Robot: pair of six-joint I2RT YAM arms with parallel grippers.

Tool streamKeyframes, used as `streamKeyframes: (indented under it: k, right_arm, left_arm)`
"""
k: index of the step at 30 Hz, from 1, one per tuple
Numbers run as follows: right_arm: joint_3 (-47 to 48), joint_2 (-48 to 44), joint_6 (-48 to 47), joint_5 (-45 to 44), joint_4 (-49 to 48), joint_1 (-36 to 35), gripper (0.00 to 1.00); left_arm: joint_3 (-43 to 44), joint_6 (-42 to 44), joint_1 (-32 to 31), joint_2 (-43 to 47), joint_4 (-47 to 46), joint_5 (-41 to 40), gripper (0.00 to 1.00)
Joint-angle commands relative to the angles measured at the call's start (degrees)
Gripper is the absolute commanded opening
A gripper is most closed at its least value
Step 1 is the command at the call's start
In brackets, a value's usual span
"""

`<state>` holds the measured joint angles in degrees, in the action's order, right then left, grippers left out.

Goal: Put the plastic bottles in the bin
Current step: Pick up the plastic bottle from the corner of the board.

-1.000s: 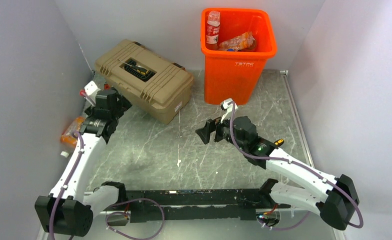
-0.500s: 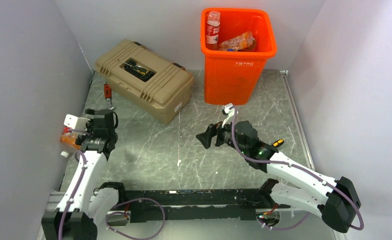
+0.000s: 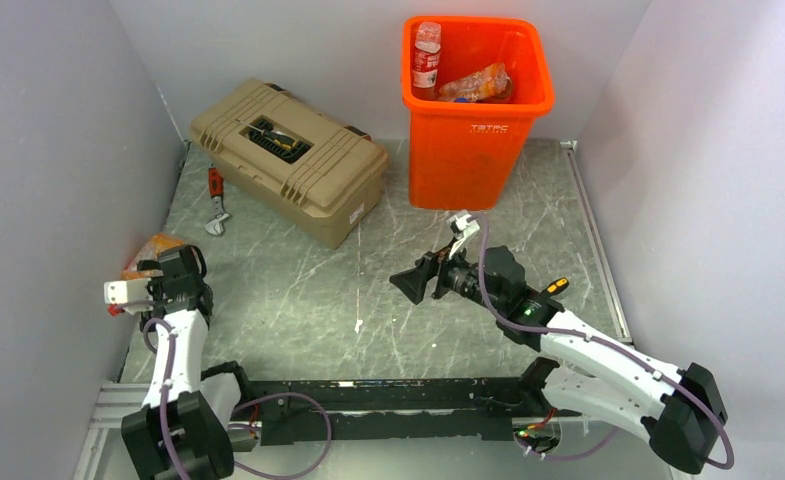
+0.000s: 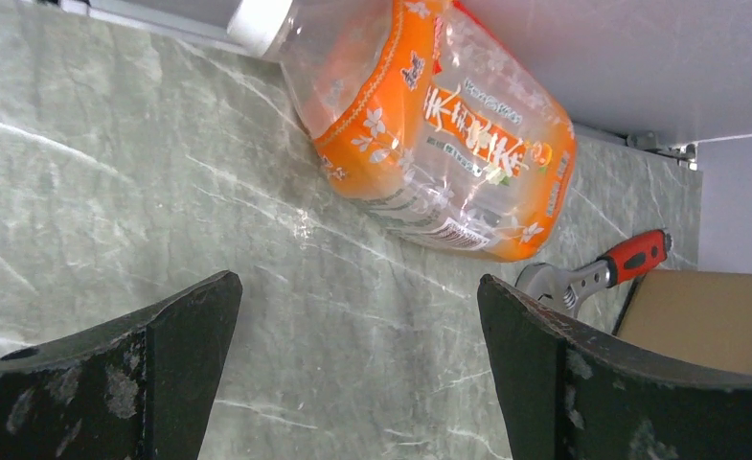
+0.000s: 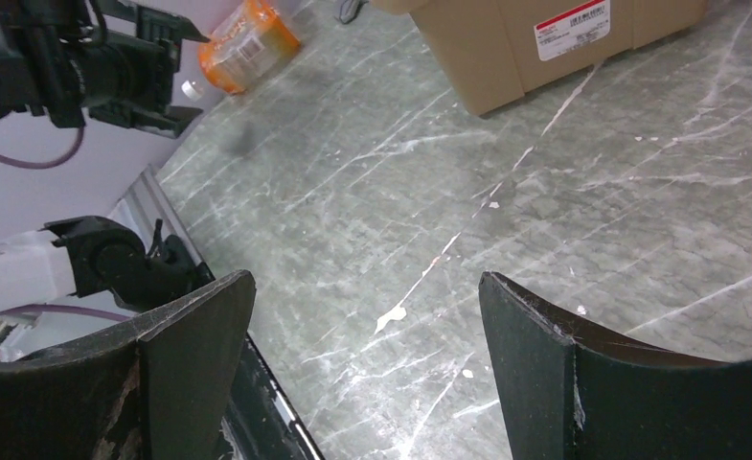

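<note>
L end effector (image 4: 357, 287) is held w/ jaws apart by orange-label bottle (image 4: 439, 134) lying on worktop (image 4: 113, 172); R end effector (image 5: 367, 283) spread apart, nothing gripped.

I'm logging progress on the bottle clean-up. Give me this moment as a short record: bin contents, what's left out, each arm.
bin: upright at the back; clear bottle and orange bottle inside
loose bottle: orange label, white cap, lying on its side by the left wall
left gripper: jaws open, empty, facing the loose bottle, not touching it
right gripper: jaws open, empty, above the table
other items: toolbox, wrench
</note>
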<state>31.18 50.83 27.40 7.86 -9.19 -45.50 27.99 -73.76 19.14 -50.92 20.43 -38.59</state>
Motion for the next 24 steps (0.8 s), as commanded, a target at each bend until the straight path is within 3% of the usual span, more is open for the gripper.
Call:
streamKeyframes:
  k: [1,8,24]
  right_arm:
    - [-0.5,-1.25,1.47,1.17,-2.9,-0.39,0.91]
    - [-0.74,-2.93,0.84,0.94,-1.92,-0.56,0.91]
    - [-0.31,-2.39,-0.67,-1.41,-0.23,-0.65,0.91]
  left_arm:
    - [-2.87,-1.66,2.04,-2.6,-10.42,4.34,1.0]
    - [-6.08,2.14,3.9,-6.44,-25.23,4.95,1.0]
    - [-5.84,-1.91,12.1,-18.81,-33.58,9.55,0.97]
